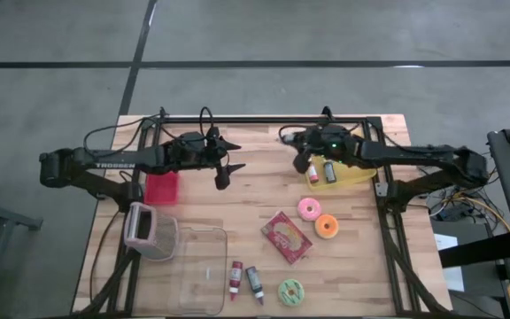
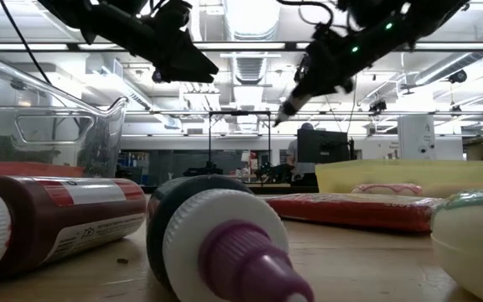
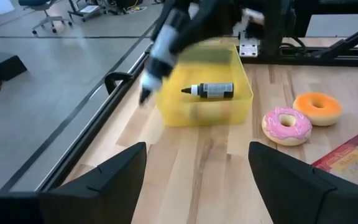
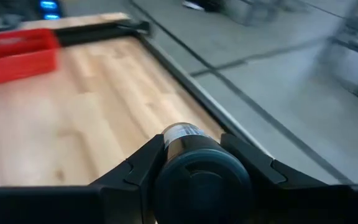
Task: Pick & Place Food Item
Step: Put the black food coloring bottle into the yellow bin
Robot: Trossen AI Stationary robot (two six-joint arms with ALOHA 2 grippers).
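While the right gripper hangs over the table's far edge, just beside the yellow bin, it's clamped around a dark bottle, gripped near its base end. Two more bottles lie inside that bin, with the pink donut and orange donut on the boards just nearer. Over by the red basket the left gripper hovers with fingers spread wide, holding nothing.
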